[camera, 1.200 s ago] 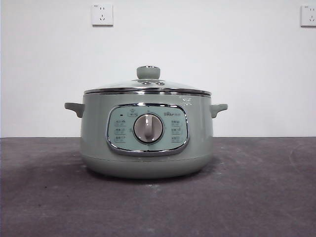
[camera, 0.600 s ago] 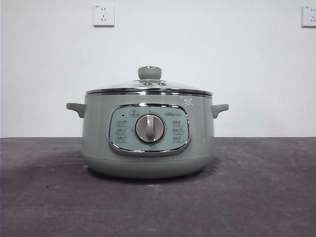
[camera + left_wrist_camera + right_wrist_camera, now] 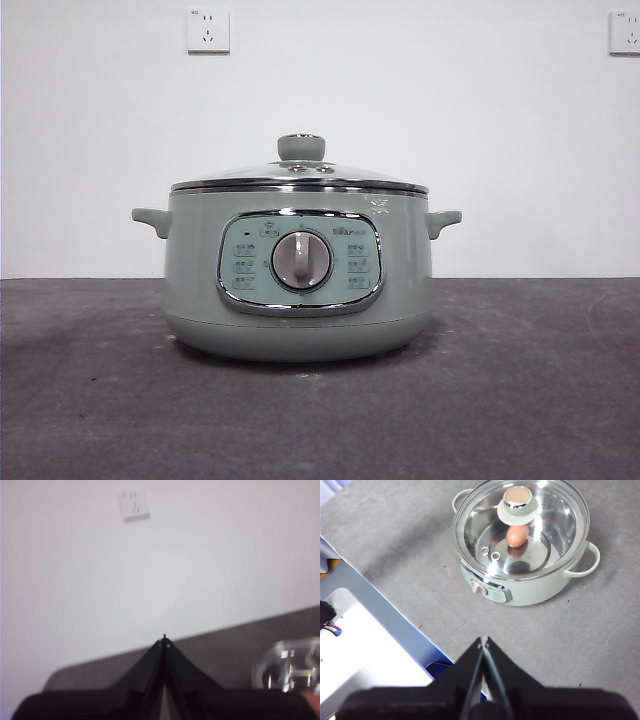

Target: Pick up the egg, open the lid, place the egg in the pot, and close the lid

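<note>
From the front, the pot (image 3: pixel 298 275) is seen on the counter (image 3: pixel 520 400) with the lid (image 3: pixel 299 178) seated. The left gripper (image 3: pixel 164 641) is held together, empty. The right gripper (image 3: pixel 483 640), likewise together, is raised high above; the egg (image 3: pixel 517 535) is seen inside, so a needless further grasp could unseat the lid.

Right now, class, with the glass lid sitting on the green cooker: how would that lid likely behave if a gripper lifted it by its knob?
The domed glass lid with a chrome rim is probably stiff and fragile, since it is glass. Its small round sage-green knob looks smooth, so jaws might slip. Held only at the centre, the lid may tilt. Beneath it, the reddish-brown egg rests inside the sage-green pot.
</note>
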`<state>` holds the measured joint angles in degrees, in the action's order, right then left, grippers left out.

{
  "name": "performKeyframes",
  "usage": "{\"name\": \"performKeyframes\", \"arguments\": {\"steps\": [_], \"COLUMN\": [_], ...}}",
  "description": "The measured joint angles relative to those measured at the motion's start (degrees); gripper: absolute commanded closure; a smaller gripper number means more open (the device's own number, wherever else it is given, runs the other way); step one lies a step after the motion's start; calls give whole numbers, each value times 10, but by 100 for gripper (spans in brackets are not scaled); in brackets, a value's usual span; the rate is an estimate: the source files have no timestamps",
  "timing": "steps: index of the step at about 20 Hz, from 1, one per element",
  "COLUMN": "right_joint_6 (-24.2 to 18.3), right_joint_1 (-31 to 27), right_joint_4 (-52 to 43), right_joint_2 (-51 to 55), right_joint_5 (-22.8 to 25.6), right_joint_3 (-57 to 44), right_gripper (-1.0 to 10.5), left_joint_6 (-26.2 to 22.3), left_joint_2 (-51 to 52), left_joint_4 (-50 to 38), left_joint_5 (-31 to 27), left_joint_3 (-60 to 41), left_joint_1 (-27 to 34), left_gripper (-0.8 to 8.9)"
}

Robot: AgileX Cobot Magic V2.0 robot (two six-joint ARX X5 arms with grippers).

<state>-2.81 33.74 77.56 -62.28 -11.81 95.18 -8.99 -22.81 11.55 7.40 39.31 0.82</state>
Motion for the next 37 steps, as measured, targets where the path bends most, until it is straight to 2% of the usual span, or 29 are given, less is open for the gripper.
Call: {"name": "performKeyframes", "arguments": {"steps": [6, 13, 24, 35, 37], "right_joint_6": [0, 0, 0, 0, -11], "right_joint_1": [0, 0, 0, 0, -5], "right_joint_4": [0, 0, 0, 0, 0], "right_joint_2": [0, 0, 0, 0, 2], "right_joint_5": [0, 0, 0, 0, 2], "right_joint_3": [0, 0, 0, 0, 0], "right_gripper": [946, 946, 946, 946, 946], "left_joint_6": [0, 0, 30, 31, 31], "left_joint_2": [142, 219, 225, 225, 225], "left_joint_4": [-37, -36, -2, -2, -2], "left_joint_5": [-17, -56, -56, -56, -56], "left_joint_3": [-235, -362, -379, -379, -379], "left_joint_1": [14, 14, 14, 14, 14], "left_gripper": [817, 817, 817, 817, 817]}}
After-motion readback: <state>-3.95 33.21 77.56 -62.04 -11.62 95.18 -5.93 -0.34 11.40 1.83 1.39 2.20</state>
